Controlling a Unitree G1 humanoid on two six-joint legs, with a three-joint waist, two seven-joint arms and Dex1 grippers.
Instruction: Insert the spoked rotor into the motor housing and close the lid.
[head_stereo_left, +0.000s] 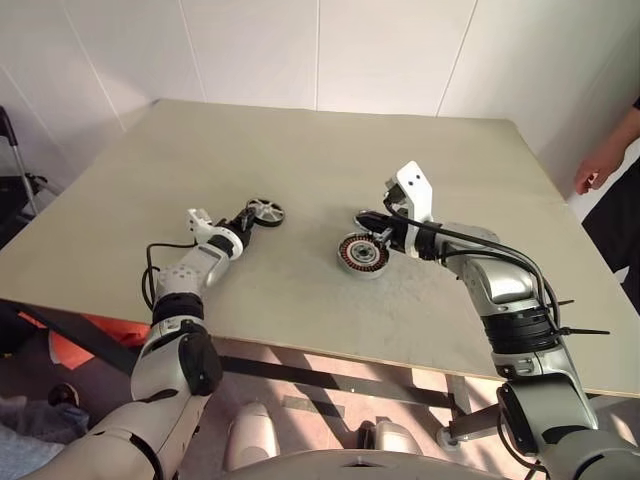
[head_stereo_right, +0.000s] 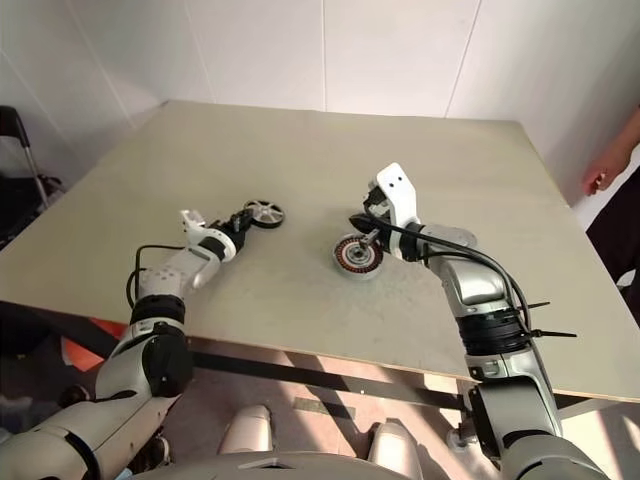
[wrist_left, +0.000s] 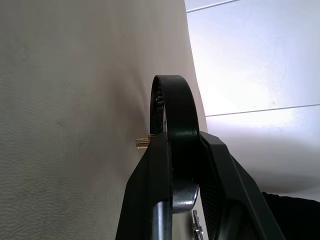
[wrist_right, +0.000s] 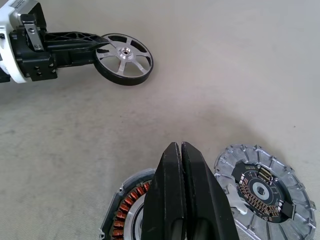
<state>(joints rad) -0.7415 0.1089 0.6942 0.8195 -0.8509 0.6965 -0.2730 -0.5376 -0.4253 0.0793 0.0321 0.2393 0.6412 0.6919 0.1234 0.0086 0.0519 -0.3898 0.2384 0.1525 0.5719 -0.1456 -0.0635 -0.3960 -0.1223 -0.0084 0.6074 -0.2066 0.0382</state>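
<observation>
Although the spoked rotor (wrist_right: 123, 59) looks light and rigid, its thin spokes and smooth dark rim suggest an edge grip is safest. The left gripper (wrist_right: 95, 47) has its jaws clamped across that rim, just above the surface well apart from the motor housing (head_stereo_left: 362, 254). The right gripper (wrist_right: 178, 165), jaws closed and empty, hovers above the housing; the lid (wrist_right: 262, 191) lies just beside it.
</observation>
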